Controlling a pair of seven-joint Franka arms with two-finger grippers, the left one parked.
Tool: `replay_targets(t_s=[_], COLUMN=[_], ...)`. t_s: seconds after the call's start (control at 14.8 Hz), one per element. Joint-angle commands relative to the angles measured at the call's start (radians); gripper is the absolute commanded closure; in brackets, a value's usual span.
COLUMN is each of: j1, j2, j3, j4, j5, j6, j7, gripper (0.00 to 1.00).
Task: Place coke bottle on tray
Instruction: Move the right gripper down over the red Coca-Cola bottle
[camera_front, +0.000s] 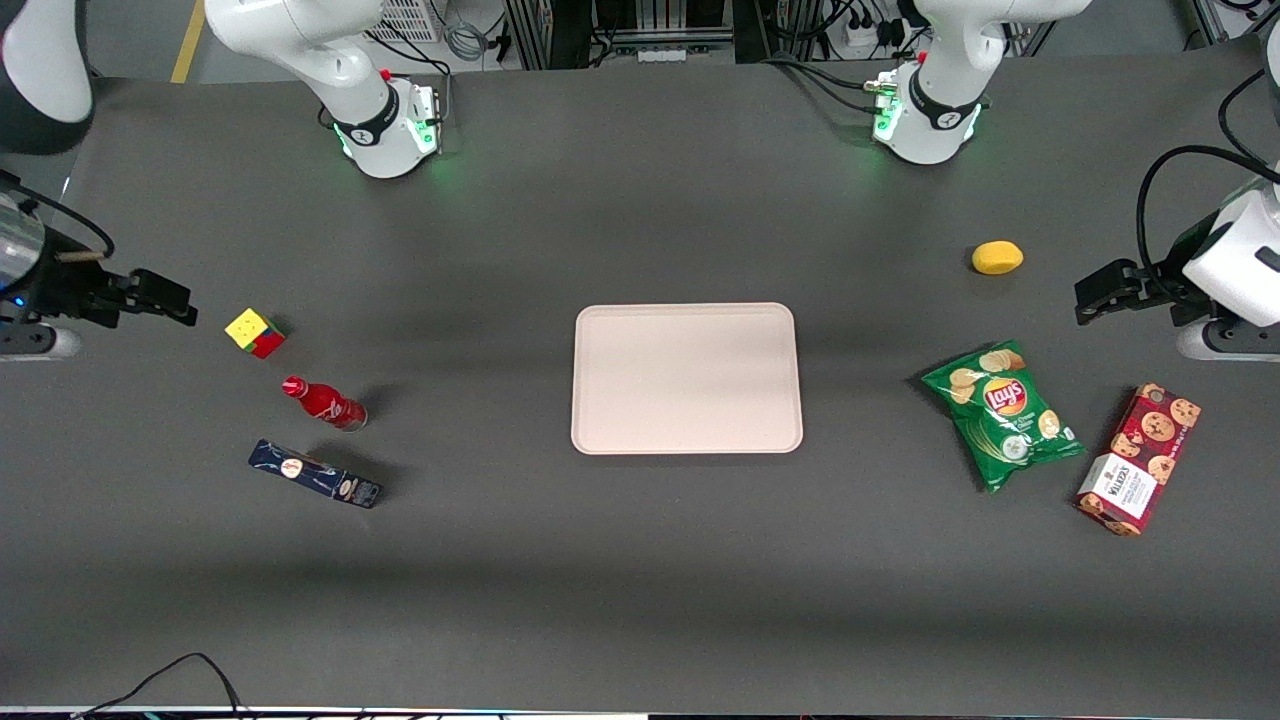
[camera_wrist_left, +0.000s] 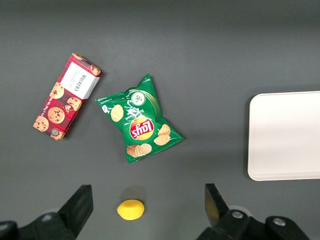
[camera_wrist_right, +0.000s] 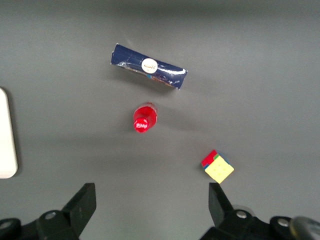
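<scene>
I see the worktop (camera_front: 640, 580) carrying the tray (camera_front: 686, 378) at its middle, nothing on it. My pincer (camera_front: 170, 300) hangs at the working arm's end, its 2 fingers spread wide and holding nothing. The coke bottle (camera_front: 322, 402) stands upright between the dark blue box (camera_front: 315, 474) and the puzzle cube (camera_front: 254, 332), nearer the front camera than the pincer and toward the tray from it. Its long axis is vertical. From the wrist I see mostly its cap (camera_wrist_right: 142, 125), the script hidden.

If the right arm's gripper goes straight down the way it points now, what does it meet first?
Probably bare table. The open gripper points down at grey surface between the coke bottle and the puzzle cube, though depth is uncertain.
</scene>
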Motion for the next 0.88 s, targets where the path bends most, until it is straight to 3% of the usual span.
replay_targets(t_s=[0.0, 0.68, 0.81], j1=[0.009, 0.009, 0.009], j2=[0.002, 0.131, 0.163], j3=[0.000, 0.024, 0.041], j4=[-0.123, -0.349, -0.356], j5=[-0.004, 0.003, 0.057], j6=[0.158, 0.596, 0.625], j7=[0.015, 0.016, 0.010], gripper=[0.00, 0.00, 0.00])
